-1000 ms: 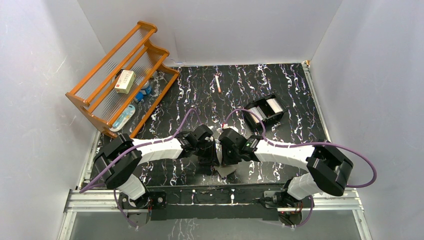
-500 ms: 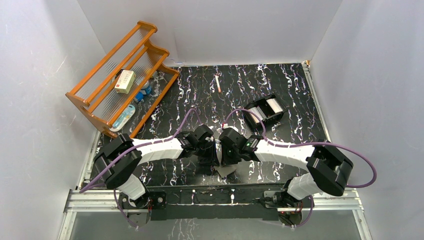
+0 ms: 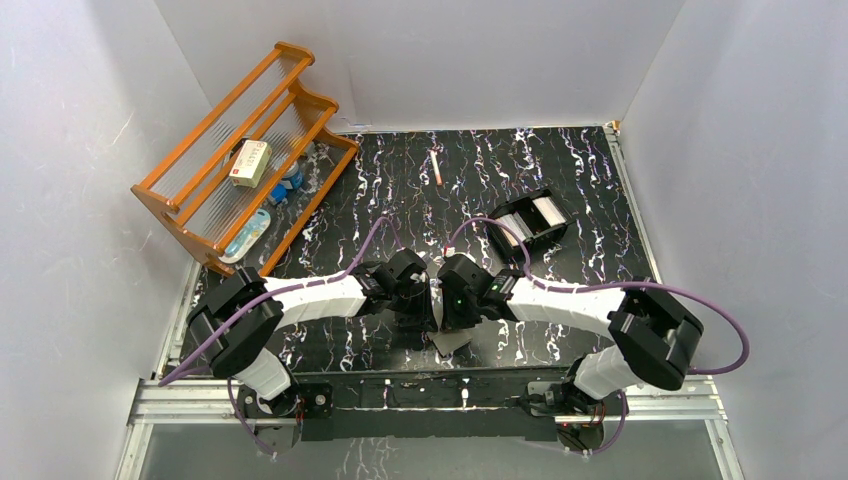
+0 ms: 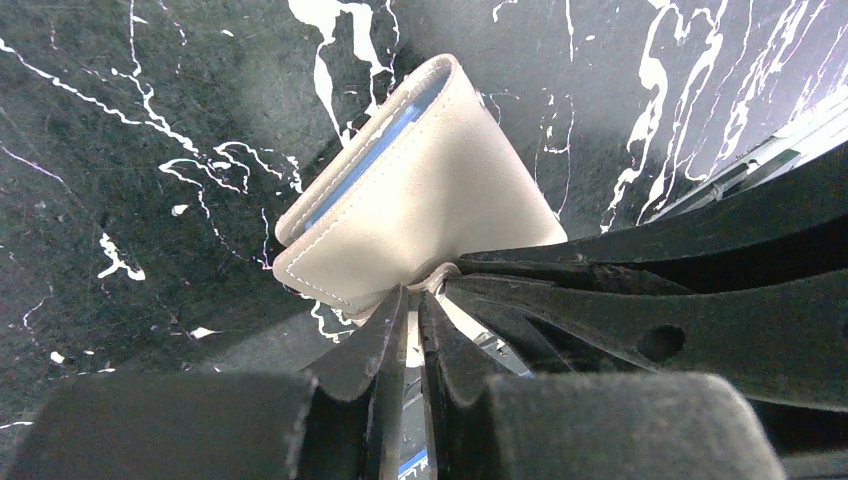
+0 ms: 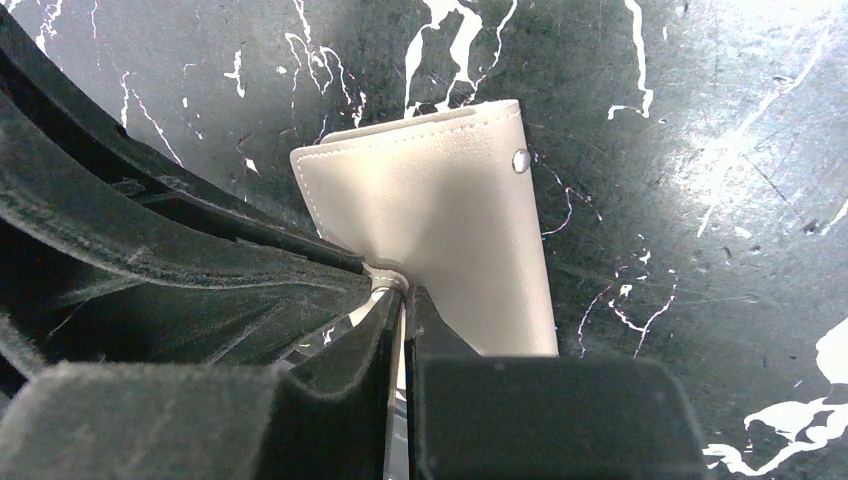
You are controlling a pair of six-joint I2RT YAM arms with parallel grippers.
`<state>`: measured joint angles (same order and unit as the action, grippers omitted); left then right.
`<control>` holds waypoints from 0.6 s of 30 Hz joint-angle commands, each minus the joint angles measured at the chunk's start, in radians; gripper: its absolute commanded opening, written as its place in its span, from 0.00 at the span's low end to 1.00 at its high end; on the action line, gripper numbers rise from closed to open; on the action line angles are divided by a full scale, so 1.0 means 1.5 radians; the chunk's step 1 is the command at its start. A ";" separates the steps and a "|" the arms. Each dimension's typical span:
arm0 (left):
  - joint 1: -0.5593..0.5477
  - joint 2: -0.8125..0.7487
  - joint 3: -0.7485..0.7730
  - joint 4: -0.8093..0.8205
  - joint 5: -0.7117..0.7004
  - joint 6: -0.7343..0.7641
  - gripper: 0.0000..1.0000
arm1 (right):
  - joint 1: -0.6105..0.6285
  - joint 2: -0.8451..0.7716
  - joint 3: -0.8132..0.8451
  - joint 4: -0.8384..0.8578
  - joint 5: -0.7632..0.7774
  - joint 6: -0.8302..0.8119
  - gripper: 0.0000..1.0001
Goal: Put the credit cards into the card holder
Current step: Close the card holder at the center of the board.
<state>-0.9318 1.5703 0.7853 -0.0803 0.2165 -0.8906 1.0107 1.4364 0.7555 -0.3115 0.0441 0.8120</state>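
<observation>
Pinching the card holder from two sides, close to the near edge of the black marbled table, midway between the arm bases. Lies folded and flat, dull beige outside, with a blue strip showing in the fold and a small stud near one corner. Grasped at its near corner by the left gripper, fingers clenched on a thin pale edge there. Grasped at that same corner by the right gripper, likewise clenched on the thin edge, with its fingers crossing just beside the left ones. Leaves little room at that corner, but bare tabletop on the holder's far and outer sides.

Beyond the arms, open table up to the white back wall, broken only by a thin pinkish stick. Right of centre, well apart from the holder, a black tray with white credit cards in its compartments. At the far left, an orange wooden rack against the wall, holding a cream box on its middle tier, with small blue items and a clear packet lower down.
</observation>
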 commanded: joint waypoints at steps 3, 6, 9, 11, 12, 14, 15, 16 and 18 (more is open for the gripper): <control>-0.003 0.026 -0.007 -0.063 -0.054 0.012 0.09 | 0.001 0.049 0.014 -0.002 -0.002 0.007 0.13; -0.003 0.031 -0.008 -0.064 -0.052 0.014 0.09 | 0.000 0.054 0.028 -0.008 -0.002 0.007 0.13; -0.003 0.038 -0.005 -0.067 -0.049 0.015 0.08 | 0.000 0.035 0.039 -0.014 -0.015 0.016 0.14; -0.003 0.042 -0.002 -0.069 -0.050 0.016 0.08 | 0.000 0.003 0.038 -0.016 -0.011 0.023 0.18; -0.003 0.043 -0.002 -0.070 -0.051 0.016 0.08 | 0.000 -0.015 0.034 -0.018 -0.002 0.023 0.19; -0.003 0.044 0.000 -0.073 -0.056 0.016 0.09 | 0.000 -0.046 0.024 -0.019 0.020 0.043 0.19; -0.003 0.045 0.002 -0.076 -0.058 0.015 0.09 | 0.000 -0.056 0.019 -0.015 0.027 0.044 0.19; -0.004 0.047 0.003 -0.079 -0.060 0.015 0.09 | 0.000 -0.061 0.015 -0.013 0.029 0.044 0.19; -0.003 0.051 0.007 -0.083 -0.062 0.015 0.09 | 0.000 -0.059 0.013 -0.010 0.026 0.042 0.19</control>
<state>-0.9318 1.5879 0.8089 -0.1051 0.2157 -0.8906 1.0046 1.3911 0.7860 -0.3603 0.0528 0.8505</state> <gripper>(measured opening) 0.085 0.189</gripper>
